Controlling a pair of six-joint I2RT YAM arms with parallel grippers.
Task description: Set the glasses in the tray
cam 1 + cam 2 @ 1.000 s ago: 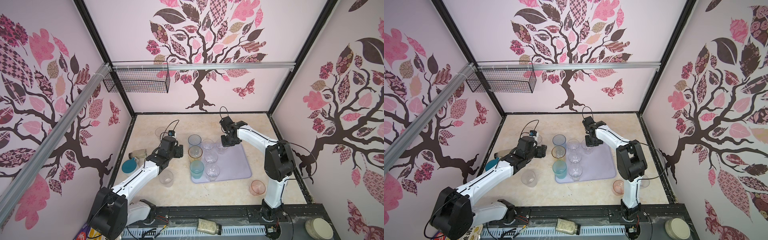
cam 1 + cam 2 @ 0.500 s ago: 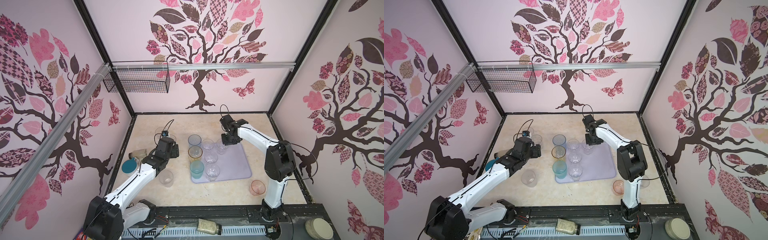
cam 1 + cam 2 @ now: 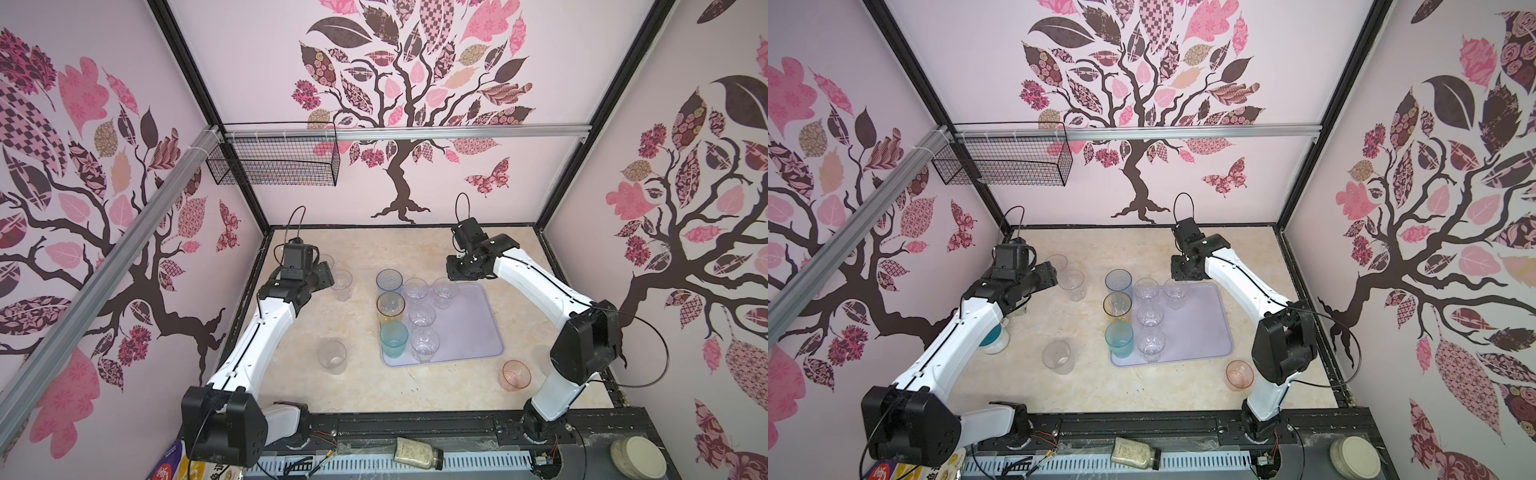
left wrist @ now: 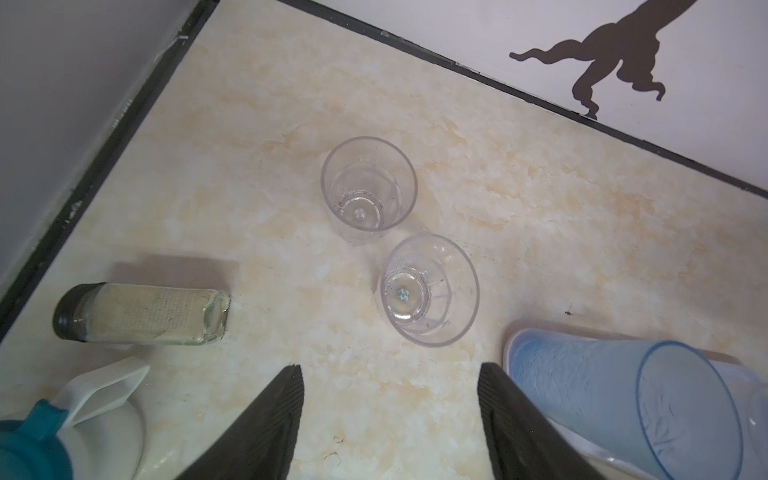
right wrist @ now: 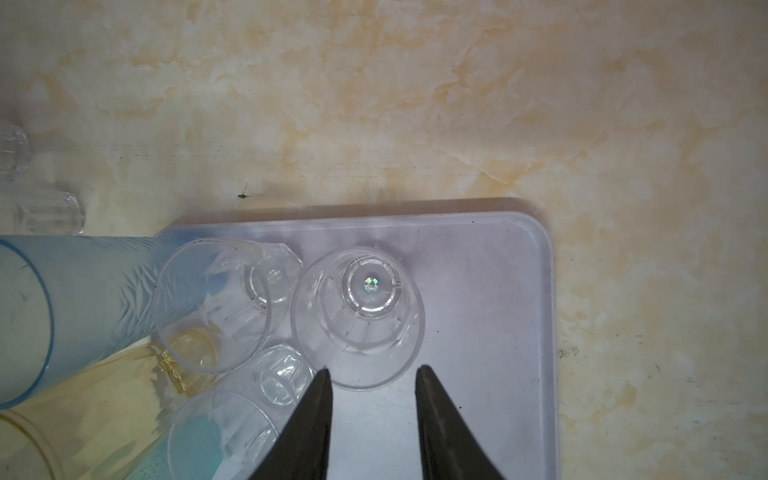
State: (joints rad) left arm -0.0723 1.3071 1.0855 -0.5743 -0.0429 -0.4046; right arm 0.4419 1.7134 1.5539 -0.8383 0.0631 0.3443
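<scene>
Two clear glasses (image 4: 369,187) stand just ahead of my open, empty L claw (image 4: 390,370): I'd centre on the near glass (image 4: 430,291), drop low & squeeze soft, w/ R claw (image 5: 372,370), open too, above the tray (image 5: 478,332).

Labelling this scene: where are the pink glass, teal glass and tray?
pink glass (image 3: 515,375): in a top view, on its open mouth.
teal glass (image 3: 394,337): in a top view, on its open mouth.
tray (image 3: 469,328): in a top view, on its bare floor.
</scene>
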